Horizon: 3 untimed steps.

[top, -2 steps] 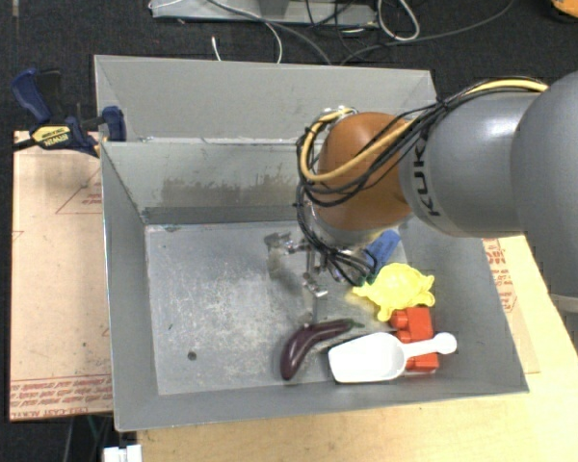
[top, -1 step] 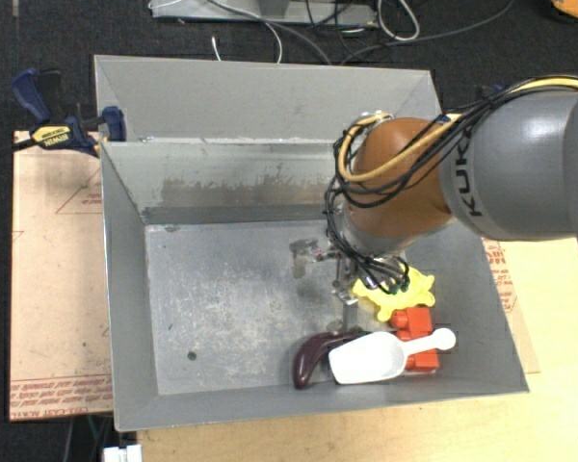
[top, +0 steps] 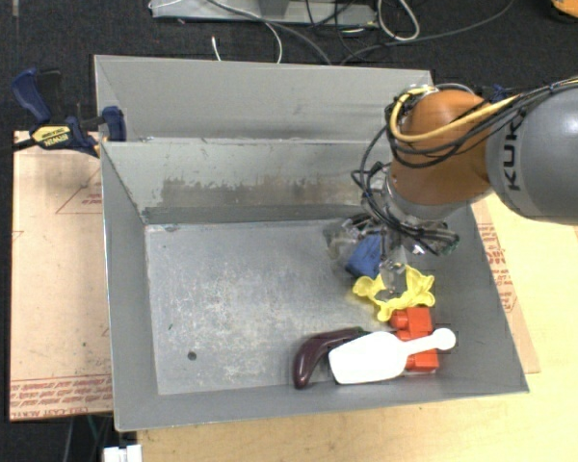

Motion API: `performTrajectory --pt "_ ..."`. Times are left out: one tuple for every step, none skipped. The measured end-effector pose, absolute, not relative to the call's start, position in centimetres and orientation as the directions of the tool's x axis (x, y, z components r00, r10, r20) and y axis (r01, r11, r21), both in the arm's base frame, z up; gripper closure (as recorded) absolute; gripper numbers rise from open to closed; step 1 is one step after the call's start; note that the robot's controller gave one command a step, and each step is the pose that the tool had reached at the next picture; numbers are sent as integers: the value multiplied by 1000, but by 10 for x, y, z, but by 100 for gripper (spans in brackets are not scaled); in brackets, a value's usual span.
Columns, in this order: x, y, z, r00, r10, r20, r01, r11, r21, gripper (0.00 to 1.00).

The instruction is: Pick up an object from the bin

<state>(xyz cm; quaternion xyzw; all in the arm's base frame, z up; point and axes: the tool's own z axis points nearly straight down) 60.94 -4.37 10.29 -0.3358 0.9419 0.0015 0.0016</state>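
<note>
The arm [top: 549, 157] comes in from 3 o'clock, and its orange wrist cover [top: 443, 152] hangs above the right part of the grey bin [top: 231, 287]. Below the cover the claw [top: 395, 269] points down onto the bin floor, at about 3 o'clock of the floor. Cables and the wrist crowd it, so I cannot tell whether it is spread or pressed together.

Its tip is over a crumpled yellow thing [top: 414, 285], which lies on the floor at about 4 o'clock. Just beside the claw, at its 9 o'clock, sits a small blue thing [top: 366, 255].

At the 6 o'clock side of the yellow thing, touching it, is an orange block [top: 414, 321]. A white scoop [top: 371, 359] lies across the block's lower edge, its handle pointing to 3 o'clock. A dark maroon curved piece [top: 313, 354] lies against the scoop's 9 o'clock end, close to the front wall.
</note>
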Motion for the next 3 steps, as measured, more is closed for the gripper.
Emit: performTrajectory --pt "628 -83 71 -829 -560 -12 -560 829 1 0" --pt "647 -122 72 -774 -633 -20 -633 774 7 100" --pt "647 -122 72 -774 -633 -20 -633 774 7 100"
